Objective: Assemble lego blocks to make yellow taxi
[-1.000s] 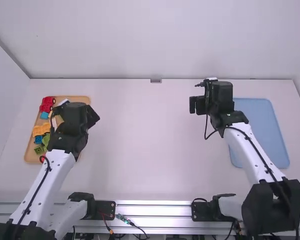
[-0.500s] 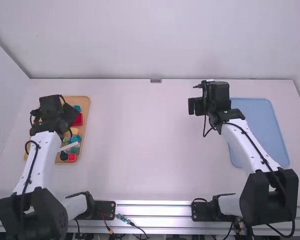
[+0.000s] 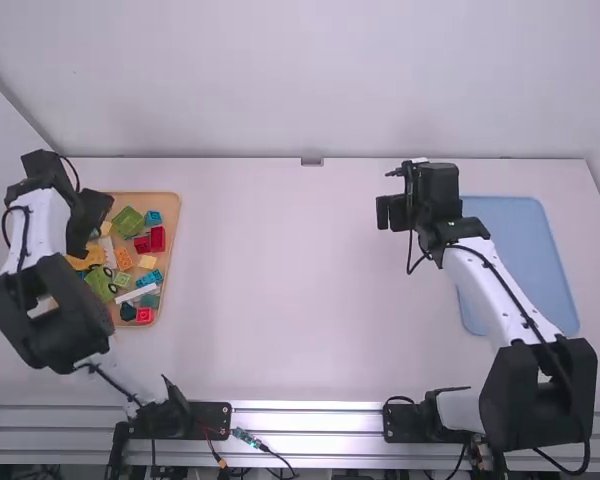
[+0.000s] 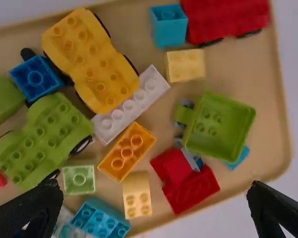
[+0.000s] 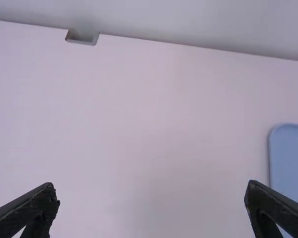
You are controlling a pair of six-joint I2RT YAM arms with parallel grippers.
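At the wooden tray's left side, my left gripper (image 3: 86, 218) is above the bricks. In the left wrist view the same gripper (image 4: 154, 191) is open and empty. Below it lie a yellow wheeled base (image 4: 89, 62), an orange brick (image 4: 127, 151), two pale yellow bricks (image 4: 185, 65) and a long white brick (image 4: 134, 101), which touches the yellow base. My right gripper (image 3: 392, 212) hangs over the table left of the blue tray; in the right wrist view this gripper (image 5: 151, 191) is open with nothing between its fingers.
The wooden tray (image 3: 172, 215) also holds a green wheeled base (image 4: 42, 139), a green bucket piece (image 4: 218, 126), red vehicles (image 4: 184, 178) and blue bricks (image 4: 36, 78). A flat blue tray (image 3: 520, 265) lies at the table's right side.
My left arm has swung left and folded back, uncovering most of the wooden tray's bricks. My right arm shifted slightly left at first, then stayed where it is.
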